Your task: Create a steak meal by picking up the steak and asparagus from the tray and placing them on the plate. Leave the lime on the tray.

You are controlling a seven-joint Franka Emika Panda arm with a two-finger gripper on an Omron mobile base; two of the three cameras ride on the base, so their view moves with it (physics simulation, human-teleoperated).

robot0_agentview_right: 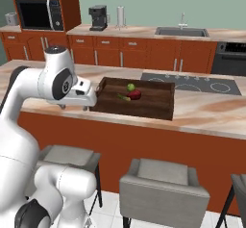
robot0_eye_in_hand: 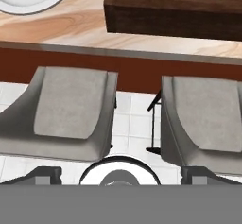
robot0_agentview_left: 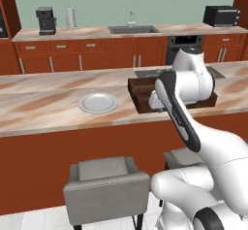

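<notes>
The gripper (robot0_agentview_right: 85,107) hangs at the near edge of the counter (robot0_agentview_right: 202,114), just off the tray's (robot0_agentview_right: 144,107) left end, pointing down over the stools (robot0_eye_in_hand: 71,109). That suits an arm only starting its reach: nothing is held. The fingertips are too small in the base views to read by eye, but the jaws stand spread wide and empty, as far as can be judged.

The tray sits on the counter in front of the cooktop (robot0_agentview_right: 192,83), long side toward the robot, a placing that keeps all three foods within one reach. In the right base view the lime (robot0_agentview_right: 130,86) lies at about 11 o'clock from the steak (robot0_agentview_right: 135,95), close beside it, and the asparagus (robot0_agentview_right: 123,97) lies at about 8 o'clock from the steak, its pale end toward the steak (whether stalk and meat touch I cannot tell). In the hand view the stalk's end shows at the top, at 1 o'clock.

The plate (robot0_agentview_left: 98,103) rests bare on the counter, at 9 o'clock from the tray in the left base view and a little apart from it; nothing lies in it. By my judgement no step of the meal is done yet: steak and stalk both wait in the tray, and the first pick calls for lifting the hand over the tray wall.
</notes>
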